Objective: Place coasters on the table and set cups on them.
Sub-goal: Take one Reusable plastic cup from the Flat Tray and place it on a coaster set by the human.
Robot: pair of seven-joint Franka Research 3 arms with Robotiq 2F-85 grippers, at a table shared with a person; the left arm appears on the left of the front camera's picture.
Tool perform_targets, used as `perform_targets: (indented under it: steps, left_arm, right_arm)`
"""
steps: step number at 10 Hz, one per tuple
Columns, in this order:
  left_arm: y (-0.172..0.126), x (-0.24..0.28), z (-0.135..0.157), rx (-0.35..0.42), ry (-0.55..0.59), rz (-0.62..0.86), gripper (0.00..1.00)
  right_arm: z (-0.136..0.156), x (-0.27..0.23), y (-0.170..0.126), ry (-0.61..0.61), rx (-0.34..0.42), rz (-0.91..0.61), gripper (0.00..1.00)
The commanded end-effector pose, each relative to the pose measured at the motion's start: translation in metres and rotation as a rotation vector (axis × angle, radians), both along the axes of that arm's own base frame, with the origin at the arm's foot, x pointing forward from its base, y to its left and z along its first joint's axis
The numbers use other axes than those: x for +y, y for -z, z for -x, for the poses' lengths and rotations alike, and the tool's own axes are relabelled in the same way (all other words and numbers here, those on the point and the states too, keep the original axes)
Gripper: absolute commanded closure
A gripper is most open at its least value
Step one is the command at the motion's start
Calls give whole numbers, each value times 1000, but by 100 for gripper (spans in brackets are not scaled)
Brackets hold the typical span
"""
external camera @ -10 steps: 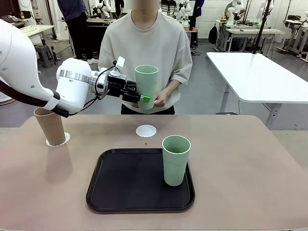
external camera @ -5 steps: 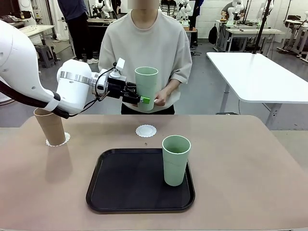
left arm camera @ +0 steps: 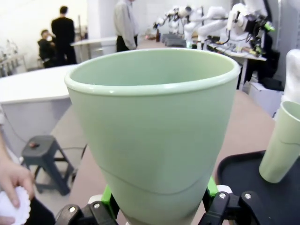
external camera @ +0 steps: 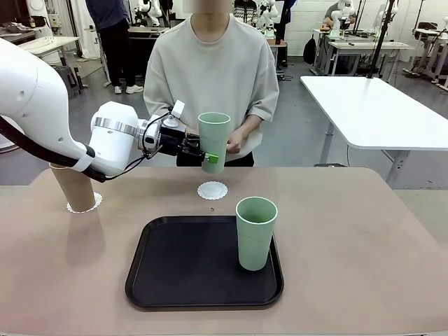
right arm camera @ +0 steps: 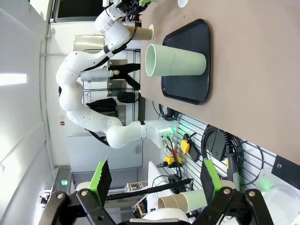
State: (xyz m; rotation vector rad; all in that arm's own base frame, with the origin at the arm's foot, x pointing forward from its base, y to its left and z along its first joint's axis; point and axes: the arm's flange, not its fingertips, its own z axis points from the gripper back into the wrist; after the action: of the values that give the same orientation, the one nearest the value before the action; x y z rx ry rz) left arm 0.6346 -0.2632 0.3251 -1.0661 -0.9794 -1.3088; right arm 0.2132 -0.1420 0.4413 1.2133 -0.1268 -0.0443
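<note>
My left gripper (external camera: 208, 155) is shut on the lower part of a pale mint green cup (external camera: 213, 140), holding it upright in the air just above a white lacy coaster (external camera: 212, 190) on the beige table (external camera: 364, 245). In the left wrist view that cup (left arm camera: 154, 126) looms large between my green pads (left arm camera: 108, 206). A tan cup (external camera: 72, 187) stands on another coaster (external camera: 87, 204) at the left. A second mint cup (external camera: 255, 232) stands on the black tray (external camera: 182, 269). My right gripper (right arm camera: 156, 180) is open and holds nothing, away from the table.
A person stands at the far side; one hand (external camera: 234, 143) is close behind the raised cup, and a hand (left arm camera: 11, 180) holds a white doily (left arm camera: 9, 206). The right wrist view shows the tray (right arm camera: 199, 89) and mint cup (right arm camera: 176, 60) sideways.
My left gripper has carried the mint cup down and slightly right, closer to the coaster in the middle. The other cups, the tray and the right gripper stay put.
</note>
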Motion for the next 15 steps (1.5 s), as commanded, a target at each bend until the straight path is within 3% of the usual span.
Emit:
perform_targets:
  steps: [1,8,15]
  left_arm:
    - [2,5,-12,-14,49,22,18]
    - [38,8,-16,30,72,22,18]
    - [54,6,-12,-6,76,-14,18]
  right_arm:
    - [0,0,0,-3,-5,-12,0]
    - [0,0,0,-3,-5,-12,0]
    - [0,0,0,-3,-5,-12,0]
